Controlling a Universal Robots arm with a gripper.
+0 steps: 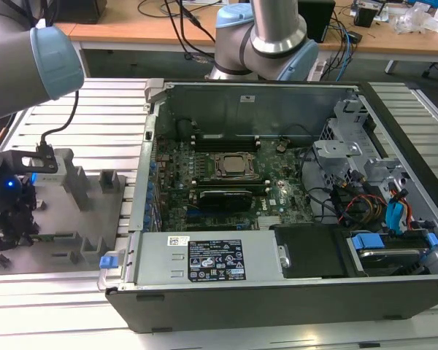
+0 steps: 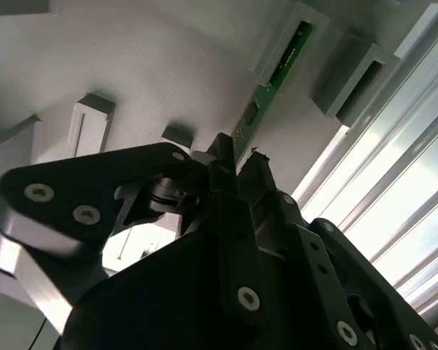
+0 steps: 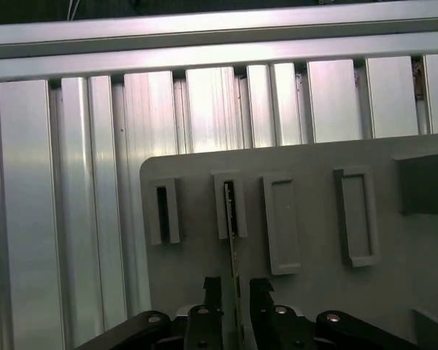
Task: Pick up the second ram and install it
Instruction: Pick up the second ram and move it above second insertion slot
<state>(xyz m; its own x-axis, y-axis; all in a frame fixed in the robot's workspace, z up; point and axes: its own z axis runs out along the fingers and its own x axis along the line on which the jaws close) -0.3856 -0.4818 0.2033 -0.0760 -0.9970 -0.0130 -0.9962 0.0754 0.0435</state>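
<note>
The second ram (image 3: 233,240) is a thin green board standing on edge in a grey slotted holder (image 3: 220,208) on the grey tray (image 3: 314,292). In the second wrist view the ram (image 2: 266,87) runs from the holder down between my black fingers. My gripper (image 3: 236,288) (image 2: 241,164) straddles the near end of the stick. It is open, with a small gap showing on each side of the board. In the exterior view the gripper (image 1: 11,219) hangs low over the tray (image 1: 58,219) at the exterior view's left.
The open computer case (image 1: 277,292) lies to the exterior view's right of the tray, with its motherboard (image 1: 226,175), CPU socket (image 1: 232,165) and cables (image 1: 350,197) exposed. More grey holders (image 3: 281,222) (image 3: 356,215) stand beside the ram. A ribbed aluminium table (image 3: 58,219) lies underneath.
</note>
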